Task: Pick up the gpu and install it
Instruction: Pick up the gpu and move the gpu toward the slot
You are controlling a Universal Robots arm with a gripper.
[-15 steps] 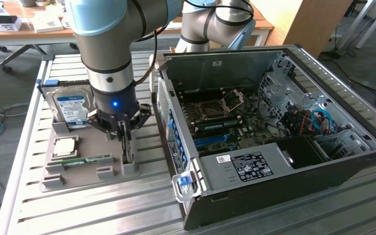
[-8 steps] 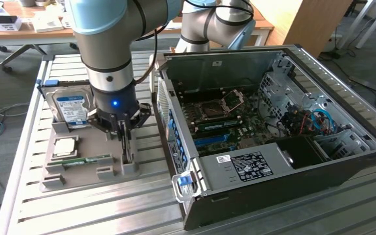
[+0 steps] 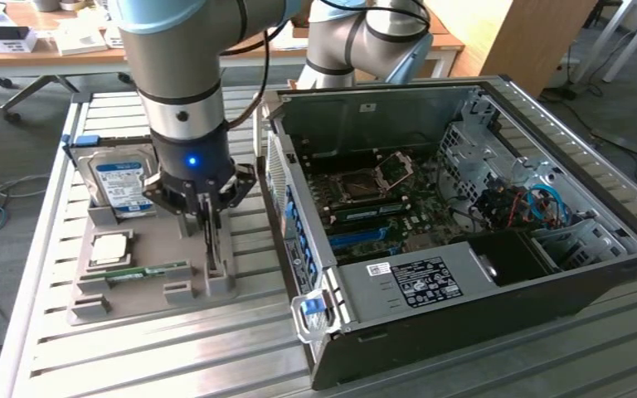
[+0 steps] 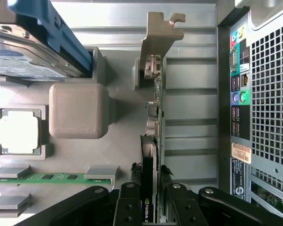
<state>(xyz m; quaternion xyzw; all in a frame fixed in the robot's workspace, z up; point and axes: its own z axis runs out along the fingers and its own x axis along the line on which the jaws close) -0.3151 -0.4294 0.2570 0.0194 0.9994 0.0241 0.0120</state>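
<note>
Black fingers (image 4: 129,207) of the hand (image 3: 210,261), pointing straight down, grip the upright gpu (image 4: 150,160) in the grey tray (image 3: 147,240).

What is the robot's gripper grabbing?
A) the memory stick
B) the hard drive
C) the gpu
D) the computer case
C: the gripper is clamped on the gpu, which stands on edge in the grey holder; the hard drive and memory stick sit apart from it.

The gripper (image 4: 150,208) hides the gpu (image 4: 150,155) near end
</note>
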